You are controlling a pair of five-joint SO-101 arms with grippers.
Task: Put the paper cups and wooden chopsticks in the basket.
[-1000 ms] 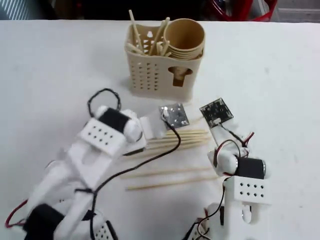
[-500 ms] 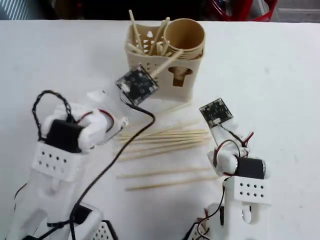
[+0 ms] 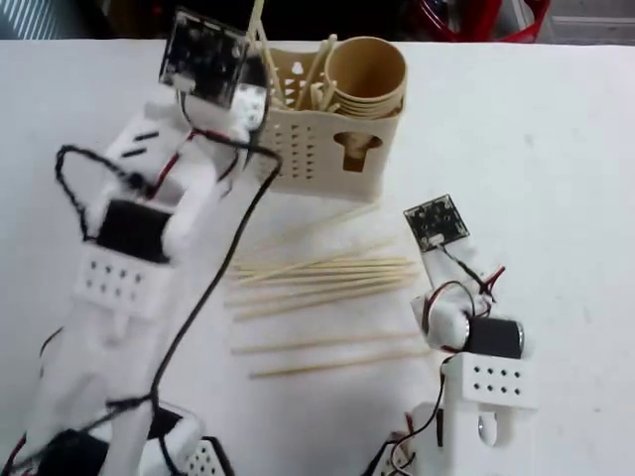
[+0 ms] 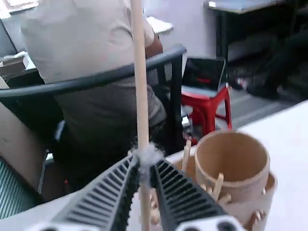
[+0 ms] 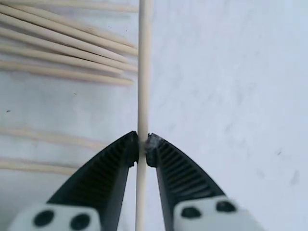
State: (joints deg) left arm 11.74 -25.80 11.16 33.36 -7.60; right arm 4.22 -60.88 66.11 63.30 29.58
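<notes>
Chopstick (image 4: 139,72) in left gripper (image 4: 144,162) has risen from table (image 3: 556,149) to basket (image 3: 317,159).

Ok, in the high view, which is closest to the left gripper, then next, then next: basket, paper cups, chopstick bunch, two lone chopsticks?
1. basket, right beside the left gripper.
2. paper cups, in the basket's end away from that gripper.
3. chopstick bunch, on the table in front of the basket.
4. two lone chopsticks, farther on, toward the arm bases.

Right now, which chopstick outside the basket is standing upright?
The chopstick in the left pincer, vertical beside the basket; the right pincer's runs low along the table, and the loose chopsticks lie flat.
</notes>
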